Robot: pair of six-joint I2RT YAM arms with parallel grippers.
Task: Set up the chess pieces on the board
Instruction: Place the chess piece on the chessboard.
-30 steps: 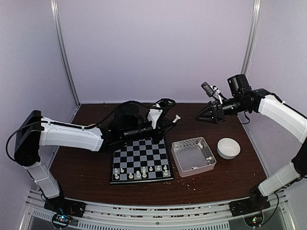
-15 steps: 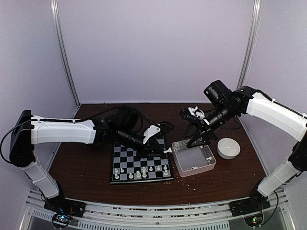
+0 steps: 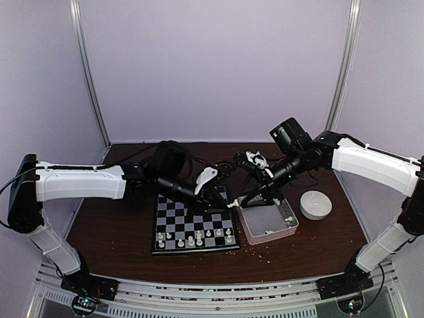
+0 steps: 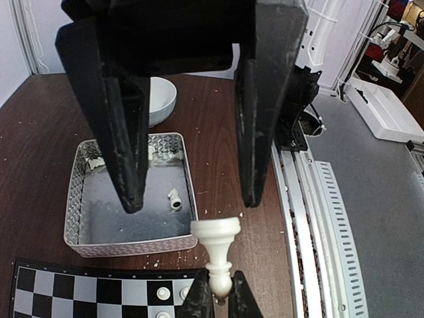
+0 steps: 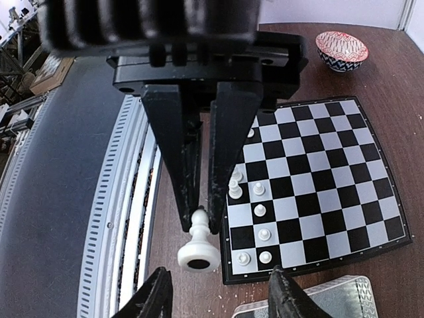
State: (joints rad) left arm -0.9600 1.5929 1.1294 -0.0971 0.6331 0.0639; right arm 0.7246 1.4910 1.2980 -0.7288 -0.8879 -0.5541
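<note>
Left tool: I am clenching it on one white chess piece. I am pinching the head end between the fingertips, so the round base is sticking out past them.

Right tool: I am holding it released, jaws standing wide apart. Its tips are pointing at that base from the opposite side and are not touching the piece.

The two tools are meeting tip to tip in the air over the middle of the bench. They are hanging roughly above the strip between the board and the clear tray.

The board is lying flat toward the near edge, a little left of centre. Small white pieces are standing on it in the rows closest to the near edge. From the top camera I cannot tell which figures they are.

The tray is sitting just beside the board's right side. A few loose pieces are lying on its floor, one by the near wall and others along the right wall.

A plain white bowl is sitting just beyond the tray, toward the right edge. A red-patterned bowl is showing past the board on its left side, toward the left edge.

Pale crumbs are lying scattered on the bench in front of the tray, toward the near edge.
</note>
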